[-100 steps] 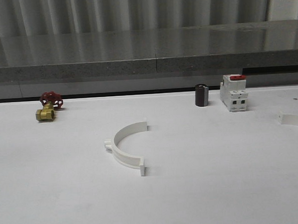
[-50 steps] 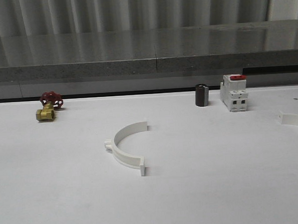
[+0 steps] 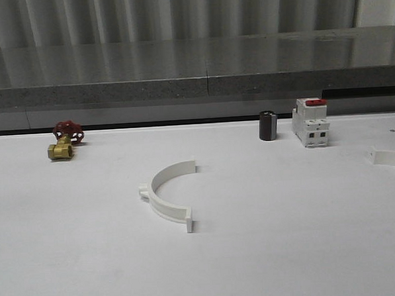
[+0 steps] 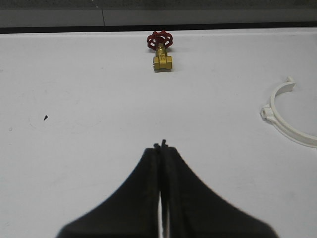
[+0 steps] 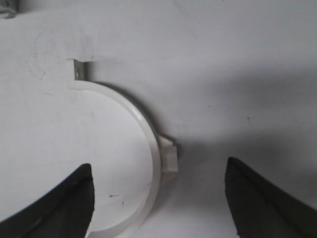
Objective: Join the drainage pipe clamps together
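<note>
— So, where do the two clamp halves lie right now?

— One half-ring [image 3: 165, 195] sits near the middle of the worktop [image 3: 289, 249], its open side turned to the robot's right, the small tab on its left. The second half-ring [image 3: 390, 158] lies far over at the right edge of the front view, well apart from the first.

— And the pincers?

— The right pincer [image 5: 158, 198] hovers over that second half-ring [image 5: 133, 158], its dark fingers [image 5: 59, 203] spread wide, nothing held. The arc runs up between them, with the outer tab [image 5: 168, 153] pointing toward the finger on the far side of the band and one flat end flange [image 5: 78, 69] farther ahead. The left pincer [image 4: 161, 147] is pressed closed, empty, with the first half-ring [image 4: 287, 119] off to one side and ahead of it, and the brass valve [image 4: 161, 49] straight ahead.

— So which arm acts first, you think?

— The right one, I'd judge: it is already above its piece, and the band near the tab lies between its fingers, so a straight descent could catch it. The left arm is the nearer to the middle piece, but it would need to open and swing across.

— Anything in the way?

— The breaker [image 3: 309, 122] and a small dark cylinder [image 3: 268, 126] stand farther back, clear of both rings.
</note>
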`<state>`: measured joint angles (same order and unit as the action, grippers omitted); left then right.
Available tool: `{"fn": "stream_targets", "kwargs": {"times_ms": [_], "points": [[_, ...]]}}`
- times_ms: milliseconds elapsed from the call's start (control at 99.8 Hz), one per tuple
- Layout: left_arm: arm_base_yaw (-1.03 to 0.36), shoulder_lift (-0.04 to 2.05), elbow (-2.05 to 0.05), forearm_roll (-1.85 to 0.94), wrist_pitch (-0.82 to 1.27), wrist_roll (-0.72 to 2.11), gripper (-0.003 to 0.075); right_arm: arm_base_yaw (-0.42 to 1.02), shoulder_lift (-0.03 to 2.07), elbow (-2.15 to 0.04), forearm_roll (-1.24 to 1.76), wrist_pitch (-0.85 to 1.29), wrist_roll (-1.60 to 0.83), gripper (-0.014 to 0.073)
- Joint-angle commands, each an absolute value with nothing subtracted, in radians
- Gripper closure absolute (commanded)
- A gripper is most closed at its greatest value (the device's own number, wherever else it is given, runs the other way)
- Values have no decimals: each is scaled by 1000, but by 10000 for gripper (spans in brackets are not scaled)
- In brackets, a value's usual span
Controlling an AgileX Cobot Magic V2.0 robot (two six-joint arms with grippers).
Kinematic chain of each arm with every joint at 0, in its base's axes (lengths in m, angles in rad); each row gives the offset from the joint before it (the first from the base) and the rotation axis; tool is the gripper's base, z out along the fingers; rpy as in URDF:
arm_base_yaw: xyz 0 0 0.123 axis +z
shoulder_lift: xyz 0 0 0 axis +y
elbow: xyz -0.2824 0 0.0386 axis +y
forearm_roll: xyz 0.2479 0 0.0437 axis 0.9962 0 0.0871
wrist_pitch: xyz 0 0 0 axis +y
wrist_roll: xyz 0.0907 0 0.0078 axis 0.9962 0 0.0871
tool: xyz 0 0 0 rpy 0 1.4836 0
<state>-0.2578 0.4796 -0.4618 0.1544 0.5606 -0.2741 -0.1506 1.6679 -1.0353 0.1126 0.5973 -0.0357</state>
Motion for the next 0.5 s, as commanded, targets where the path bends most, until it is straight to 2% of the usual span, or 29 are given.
{"fn": "stream_targets", "kwargs": {"times_ms": [0,421,491], "points": [[-254,481,-490,151,492,-273,740,-156,1679,-1083,118,558,-69,41],[-254,481,-490,151,492,-273,740,-156,1804,-1096,118,556,-72,42],[-254,481,-490,151,492,-273,740,-156,1812,-1096,118,557,-72,64]]}}
